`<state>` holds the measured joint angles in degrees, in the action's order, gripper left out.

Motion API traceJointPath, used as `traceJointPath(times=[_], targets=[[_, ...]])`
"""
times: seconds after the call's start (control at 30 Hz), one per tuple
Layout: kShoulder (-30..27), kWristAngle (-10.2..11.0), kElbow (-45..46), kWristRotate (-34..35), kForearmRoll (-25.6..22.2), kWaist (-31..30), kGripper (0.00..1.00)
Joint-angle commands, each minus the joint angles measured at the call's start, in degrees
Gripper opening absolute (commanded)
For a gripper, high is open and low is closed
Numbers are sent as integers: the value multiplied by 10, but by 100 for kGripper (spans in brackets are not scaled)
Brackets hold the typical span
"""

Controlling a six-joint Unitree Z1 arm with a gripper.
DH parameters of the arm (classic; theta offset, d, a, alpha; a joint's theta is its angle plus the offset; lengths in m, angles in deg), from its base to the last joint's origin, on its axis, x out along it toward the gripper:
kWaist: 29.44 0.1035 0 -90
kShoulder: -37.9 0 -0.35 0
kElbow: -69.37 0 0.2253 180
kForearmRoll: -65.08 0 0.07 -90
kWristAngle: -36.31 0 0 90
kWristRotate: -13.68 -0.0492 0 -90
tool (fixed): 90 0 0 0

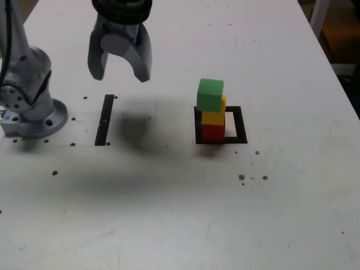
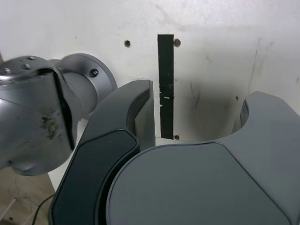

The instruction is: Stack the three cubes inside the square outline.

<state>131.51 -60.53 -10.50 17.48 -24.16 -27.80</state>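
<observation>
Taking the thin black straight bar taped flat to the white tabletop as the landmark and reading the exterior view from its left: the arm's round grey metal base sits just to the bar's left. The grey two-fingered gripper hangs in the air above the bar, empty, its jaws spread apart with nothing between them; the wrist view shows the same bar lying in the gap between the curved fingers.

Well to the right of the bar lies the thick black square outline with its white centre. On its bar-side portion stands the stack: the small matte red cube at the bottom, the matte yellow cube on it, the matte green cube on top. The red cube's bar-side face appears to overlap the frame's black border, so the stack sits off-centre, and the green cube is shifted slightly toward the bar and turned a little against the yellow one.

The stack's long axis runs straight up from the table. The cubes look rigid, light and not slippery, but the column would probably topple at a sideways nudge. Any correction would best pinch one cube across two opposite flat faces, from above. The task appears essentially complete.
</observation>
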Motion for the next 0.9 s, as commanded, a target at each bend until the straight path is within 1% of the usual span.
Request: traceJointPath(times=[0.0, 0.2, 0.43, 0.57, 0.87], targets=[[-2, -8, 10, 0, 8, -1, 71], [2, -33, 44, -9, 50, -2, 71], [22, -68, 94, -34, 110, -3, 71], [24, -76, 98, -35, 120, -9, 71], [25, -77, 98, -34, 129, -13, 71]])
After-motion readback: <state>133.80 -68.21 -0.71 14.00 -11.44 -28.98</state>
